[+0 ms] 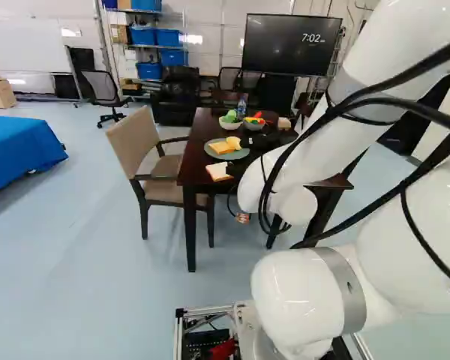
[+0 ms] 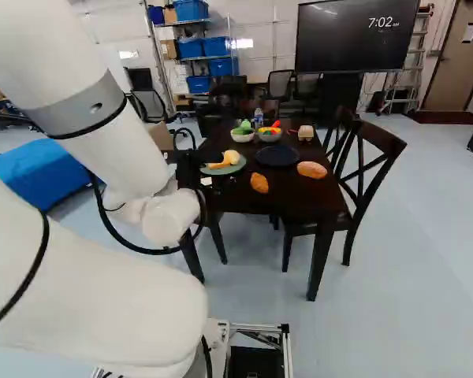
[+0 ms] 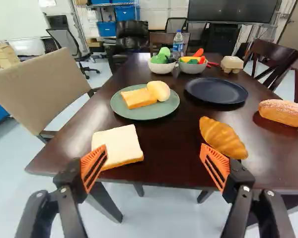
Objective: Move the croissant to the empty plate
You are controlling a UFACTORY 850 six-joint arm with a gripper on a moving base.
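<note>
Black gripper (image 1: 261,141), fingers spread wide, facing a dark table (image 3: 164,156), golden croissant (image 3: 222,138) lying ahead of one finger, navy plate (image 3: 216,90) beyond it

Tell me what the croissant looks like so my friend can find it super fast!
Find the dark wooden table, then the dark blue plate on it. The croissant lies on the tabletop near that plate, on the robot arm's side. It is golden and ridged, while the oval loaf is dusted white and the bread slice is flat and pale.
</note>
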